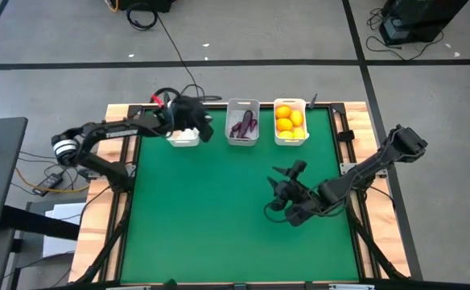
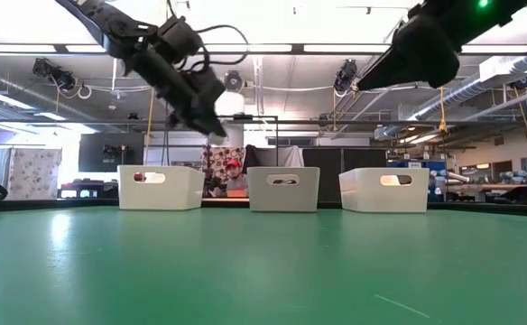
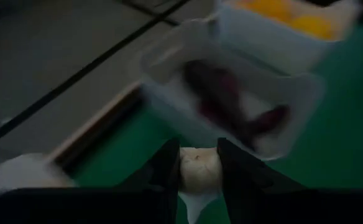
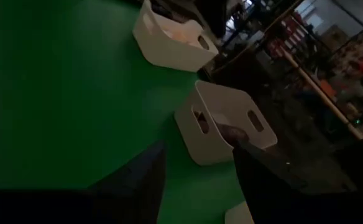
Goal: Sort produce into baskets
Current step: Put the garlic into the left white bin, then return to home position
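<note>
Three baskets stand in a row along the table's far edge. The left basket (image 1: 183, 138) is half hidden under my left gripper (image 1: 206, 127). The middle basket (image 1: 243, 122) holds dark purple eggplants (image 3: 231, 106). The right basket (image 1: 290, 121) holds yellow-orange citrus fruits (image 1: 290, 119). My left gripper (image 3: 198, 152) hangs above the left basket's right end, shut on an off-white garlic bulb (image 3: 200, 169). My right gripper (image 1: 274, 197) hovers over the green table's right half, open, with nothing between its fingers (image 4: 138, 180). My left gripper pinches the garlic bulb by its two opposite sides (image 3: 184, 168) between its two fingers. The fingers come from the table's left, slanting down. The bulb is lifted clear, above the baskets' rims.
The green table top (image 1: 211, 217) lies bare in front of the baskets. Wooden rails (image 1: 344, 121) and cables (image 1: 166, 97) run along the table's sides and far left corner. A person (image 2: 235, 171) sits in the room behind the baskets.
</note>
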You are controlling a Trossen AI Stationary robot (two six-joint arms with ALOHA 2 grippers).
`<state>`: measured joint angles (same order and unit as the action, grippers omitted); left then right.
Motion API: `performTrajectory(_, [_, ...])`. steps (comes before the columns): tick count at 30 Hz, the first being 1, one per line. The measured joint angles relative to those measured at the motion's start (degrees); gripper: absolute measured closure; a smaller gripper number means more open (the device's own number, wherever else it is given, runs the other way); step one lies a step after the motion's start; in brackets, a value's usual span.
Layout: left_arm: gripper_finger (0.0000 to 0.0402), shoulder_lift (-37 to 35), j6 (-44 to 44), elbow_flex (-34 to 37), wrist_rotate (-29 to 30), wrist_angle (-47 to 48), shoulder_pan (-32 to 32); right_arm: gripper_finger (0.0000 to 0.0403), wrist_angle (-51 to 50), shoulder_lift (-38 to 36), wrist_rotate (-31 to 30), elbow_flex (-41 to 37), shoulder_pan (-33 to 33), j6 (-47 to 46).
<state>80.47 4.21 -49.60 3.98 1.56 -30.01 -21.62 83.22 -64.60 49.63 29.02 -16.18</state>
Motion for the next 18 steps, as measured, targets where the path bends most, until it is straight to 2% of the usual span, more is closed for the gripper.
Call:
performTrajectory(4, [0.0304, -1.4, -0.4, 0.0, 4.3, 6.2, -4.0, 0.0204, -1.4, 0.0, 1.3, 0.0, -1.7, -1.8])
performTrajectory(8, [0.0293, -1.4, 3.0, 0.0, 14.4, 11.6, -6.4, 0.0204, -2.4, 0.0, 3.2, 0.0, -3.2, -4.6])
performTrajectory(11, [0.0267, -1.4, 3.9, 1.2, 21.4, 12.7, -6.9, 0.0203, -2.8, 0.0, 5.7, 0.0, -4.0, -4.9])
performTrajectory(18, [0.0187, -1.4, 3.7, 3.1, 21.5, 12.4, -6.2, 0.0203, -2.9, 0.0, 7.3, 0.0, -4.7, -4.9])
